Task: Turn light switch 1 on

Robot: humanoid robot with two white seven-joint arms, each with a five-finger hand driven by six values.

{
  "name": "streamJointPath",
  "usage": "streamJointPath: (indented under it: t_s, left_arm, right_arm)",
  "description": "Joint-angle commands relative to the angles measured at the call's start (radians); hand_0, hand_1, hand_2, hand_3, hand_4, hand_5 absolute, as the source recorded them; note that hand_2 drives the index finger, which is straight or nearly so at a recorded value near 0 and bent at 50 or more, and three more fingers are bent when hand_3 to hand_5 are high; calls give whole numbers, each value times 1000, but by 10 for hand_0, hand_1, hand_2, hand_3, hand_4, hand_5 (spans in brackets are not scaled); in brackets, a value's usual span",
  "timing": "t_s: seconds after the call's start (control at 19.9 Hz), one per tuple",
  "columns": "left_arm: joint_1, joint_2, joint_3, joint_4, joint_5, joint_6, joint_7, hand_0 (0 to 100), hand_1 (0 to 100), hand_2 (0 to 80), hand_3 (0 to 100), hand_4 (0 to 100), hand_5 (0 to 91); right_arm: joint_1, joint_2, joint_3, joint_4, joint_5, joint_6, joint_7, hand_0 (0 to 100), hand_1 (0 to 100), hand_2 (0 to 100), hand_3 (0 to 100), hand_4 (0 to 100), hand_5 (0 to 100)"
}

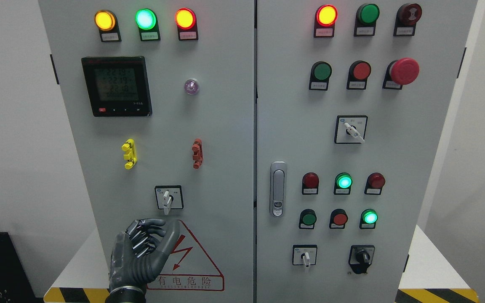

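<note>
While the left hand (143,248) hovered low in front of the left door (145,126) of the grey cabinet, I judged that the task was only in its approach step. The fingers (141,235) were curled loosely toward the palm and held nothing, with the thumb (171,242) raised beside them. The right hand was not in view.

The rotary switch (168,198) with the pale lever sat just above the hand, on the lower part of the left door, and its lever pointed down. I took this one for light switch 1, because the hand was nearest to it, but the small labels were too small to read, so I could not be sure. Hand and switch were near but apart.

The next move, in my opinion, called for raising the hand a little, bringing thumb and fingers around the lever, and then turning it.

There was free room around the switch: bare panel to both sides, the red terminal piece (197,153) and the yellow terminal piece (129,153) well above, the warning triangle (190,263) below. The seam between the doors was well to the right.
</note>
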Motion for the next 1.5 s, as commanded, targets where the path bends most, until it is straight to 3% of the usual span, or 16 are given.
streamJointPath:
  t_s: [0.0,1.45]
  left_arm:
    - [-14,-11,10,13,1,13,2,123,702,503,726,842,763]
    - [-73,-20,19,30,-2,45,2,132,701,512,743,854,778]
  right_arm:
    - [0,0,0,0,0,1,0,305,0,0,0,0,0]
    - [0,0,0,0,0,1,0,304,0,0,0,0,0]
